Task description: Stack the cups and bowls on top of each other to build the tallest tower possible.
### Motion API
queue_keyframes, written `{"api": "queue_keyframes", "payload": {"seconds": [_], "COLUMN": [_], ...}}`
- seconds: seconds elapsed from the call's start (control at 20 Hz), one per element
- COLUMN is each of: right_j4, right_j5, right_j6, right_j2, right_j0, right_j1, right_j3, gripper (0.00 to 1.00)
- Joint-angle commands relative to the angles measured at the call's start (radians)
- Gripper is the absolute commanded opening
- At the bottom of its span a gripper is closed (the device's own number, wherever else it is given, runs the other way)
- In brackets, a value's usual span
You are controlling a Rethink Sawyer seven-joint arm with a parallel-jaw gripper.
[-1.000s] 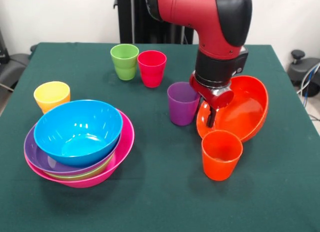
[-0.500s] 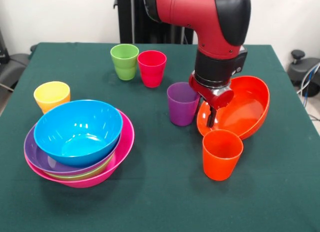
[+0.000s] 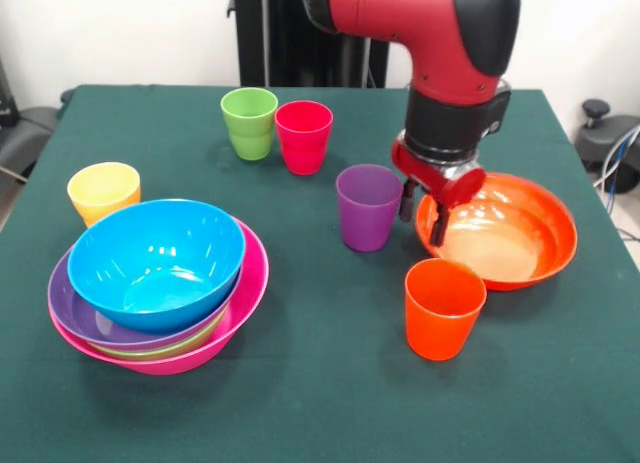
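Observation:
The tower is a nest of bowls at the left: a blue bowl (image 3: 155, 263) sits inside a purple bowl (image 3: 66, 309), a green bowl (image 3: 150, 349) and the big pink bowl (image 3: 247, 301). An orange bowl (image 3: 515, 245) lies flat on the table at the right. My gripper (image 3: 422, 217) is open over its left rim, with one finger outside and one inside. The purple cup (image 3: 368, 207) stands just left of the gripper. The orange cup (image 3: 443, 308) stands in front of the orange bowl. The green cup (image 3: 249, 123), red cup (image 3: 303, 136) and yellow cup (image 3: 103, 191) stand upright elsewhere.
The dark green table cloth (image 3: 320, 403) covers the whole table. Its right edge runs close past the orange bowl. A black stand (image 3: 270, 33) rises behind the table's far edge.
The orange bowl was tilted up on its edge in the gripper. It now lies flat and further right, and the gripper has shifted slightly right and its fingers have parted.

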Motion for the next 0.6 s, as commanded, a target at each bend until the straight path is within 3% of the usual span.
{"api": "queue_keyframes", "payload": {"seconds": [0.05,0.35,0.6], "right_j4": [-0.082,-0.094,-0.111], "right_j5": [-0.028,0.026,0.01], "right_j6": [0.013,0.0,-0.014], "right_j2": [0.11,0.139,0.15], "right_j0": [0.031,0.02,0.002], "right_j1": [-0.065,-0.134,-0.109], "right_j3": [0.041,0.067,0.043], "gripper": [1.0,1.0,1.0]}}
